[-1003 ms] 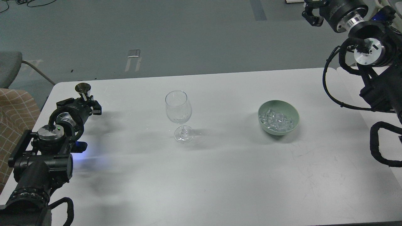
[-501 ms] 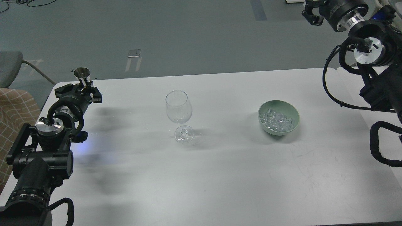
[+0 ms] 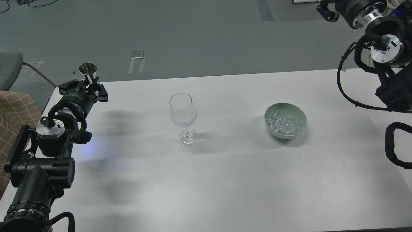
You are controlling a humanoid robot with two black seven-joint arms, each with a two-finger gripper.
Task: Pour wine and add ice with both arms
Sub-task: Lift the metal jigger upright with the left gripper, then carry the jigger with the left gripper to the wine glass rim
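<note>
My left gripper [image 3: 89, 84] is shut on the stem of a small shiny metal cup [image 3: 88, 68] and holds it upright above the table's far left corner. No wine shows in the cup or elsewhere. A clear stemmed glass [image 3: 182, 111] stands upright mid-table, well to the right of the cup. A pale green bowl [image 3: 299, 116] to the right of the glass holds several clear ice cubes [image 3: 283, 124]. My right arm [image 3: 384, 48] is raised at the top right. Its gripper [image 3: 328, 13] is cut by the top edge, far from the bowl, and its fingers cannot be told apart.
The white table [image 3: 225, 180] fills the lower view. A chair with a checked cushion [image 3: 13, 112] stands off its left edge. Grey floor [image 3: 193, 35] lies beyond the far edge.
My left gripper has lifted the metal cup and carried it up and slightly right. My right arm has drawn up and to the right. The glass and the bowl have not moved.
</note>
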